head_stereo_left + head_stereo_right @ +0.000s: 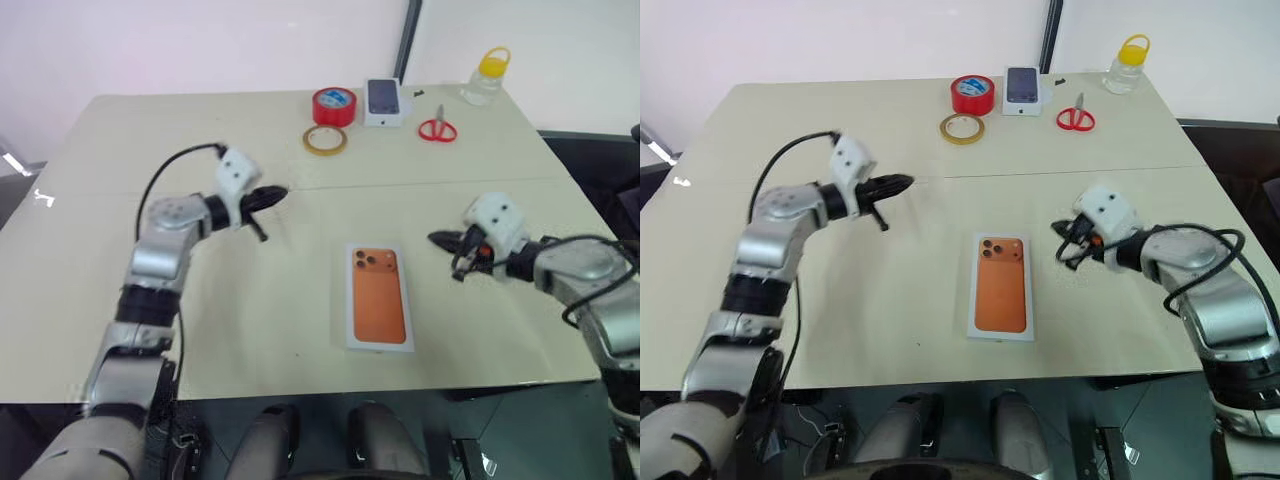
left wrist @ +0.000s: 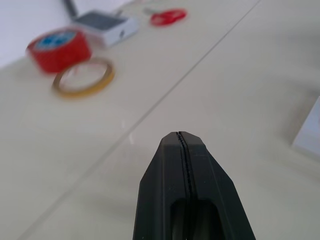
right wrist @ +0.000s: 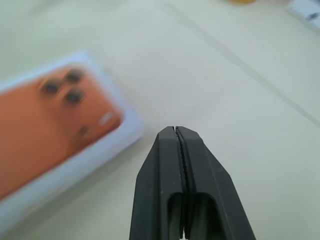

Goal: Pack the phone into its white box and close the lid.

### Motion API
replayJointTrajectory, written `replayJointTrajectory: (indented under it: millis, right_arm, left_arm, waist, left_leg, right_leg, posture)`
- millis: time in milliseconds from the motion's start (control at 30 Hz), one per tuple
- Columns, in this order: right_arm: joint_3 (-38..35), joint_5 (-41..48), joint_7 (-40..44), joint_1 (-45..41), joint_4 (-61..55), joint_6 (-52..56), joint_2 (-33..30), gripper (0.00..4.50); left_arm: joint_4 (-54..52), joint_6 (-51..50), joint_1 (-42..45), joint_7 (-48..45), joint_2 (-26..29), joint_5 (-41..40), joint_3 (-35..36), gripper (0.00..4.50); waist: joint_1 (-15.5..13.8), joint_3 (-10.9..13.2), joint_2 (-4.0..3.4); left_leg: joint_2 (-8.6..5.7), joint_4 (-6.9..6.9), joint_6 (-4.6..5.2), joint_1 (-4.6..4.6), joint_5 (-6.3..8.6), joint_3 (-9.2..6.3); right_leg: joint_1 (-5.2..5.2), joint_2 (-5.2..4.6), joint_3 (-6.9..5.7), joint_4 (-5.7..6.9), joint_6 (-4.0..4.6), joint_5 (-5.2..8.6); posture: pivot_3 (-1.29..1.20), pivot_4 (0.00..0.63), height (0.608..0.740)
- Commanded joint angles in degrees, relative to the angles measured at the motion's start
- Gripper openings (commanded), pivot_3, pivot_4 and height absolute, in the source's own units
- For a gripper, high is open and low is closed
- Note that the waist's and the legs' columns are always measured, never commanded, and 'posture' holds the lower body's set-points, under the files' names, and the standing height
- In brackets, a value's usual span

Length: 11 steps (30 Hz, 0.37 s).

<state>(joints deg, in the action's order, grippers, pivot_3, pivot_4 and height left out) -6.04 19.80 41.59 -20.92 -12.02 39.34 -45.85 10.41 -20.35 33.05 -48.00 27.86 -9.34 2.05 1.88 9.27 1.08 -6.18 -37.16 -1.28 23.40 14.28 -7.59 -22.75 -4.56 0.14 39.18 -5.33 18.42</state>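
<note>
Since the white cardboard lid (image 1: 379,297), printed with an orange phone picture, sits squared on the beige desk (image 1: 250,300) at 6 o'clock, packing looks finished; whether phone and tray lie beneath is hidden. Both black tools, left (image 1: 272,196) and right (image 1: 440,240), are closed and empty, either side. Next: check seating. No writing is legible.

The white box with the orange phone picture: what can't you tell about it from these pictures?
- Contents of the white box: head views, the lid covers it, so the phone's presence is unknown.
- Its far end: right wrist view, cut off by the picture's edge, blurred.
- Its seam: head views, too small.
</note>
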Motion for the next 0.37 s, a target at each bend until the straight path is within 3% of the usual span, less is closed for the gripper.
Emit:
replayJointTrajectory:
  millis: [33, 200, 367]
  right_arm:
    - [-3.38, 1.1, 0.23, -2.13, 4.66, -3.26, 1.27, 0.03]
    - [-4.44, 2.21, 1.85, -3.06, 8.14, -4.92, 2.1, 0.03]
    - [-2.57, 3.26, 6.16, -3.39, 9.59, -5.21, 1.78, 0.03]
  left_arm:
    - [-8.62, -2.27, -5.28, 3.92, 1.84, -1.63, 4.49, 0.0]
    - [-18.06, -6.39, -16.44, 8.98, 1.93, -3.32, 8.24, 0.0]
    - [-21.15, -7.16, -19.96, 12.44, 0.98, -3.28, 8.02, 0.0]
  waist:
    - [-0.9, 0.0, 0.0]
    - [-1.3, 0.0, -0.02]
    - [-1.25, 0.0, -0.02]
  left_leg:
    - [-0.01, 0.01, 0.0, 0.02, 0.0, 0.0]
    - [-0.01, 0.03, 0.02, 0.03, 0.01, 0.02]
    - [-0.01, 0.04, 0.02, 0.02, 0.02, 0.02]
  right_leg:
    - [-0.01, -0.01, 0.0, -0.03, 0.0, 0.0]
    - [0.0, -0.04, 0.02, -0.1, 0.0, 0.0]
    - [0.0, -0.04, 0.02, -0.09, 0.0, 0.0]
  posture:
    - [0.0, 0.15, 0.74]
    - [0.0, 0.15, 0.74]
    - [0.0, 0.15, 0.74]
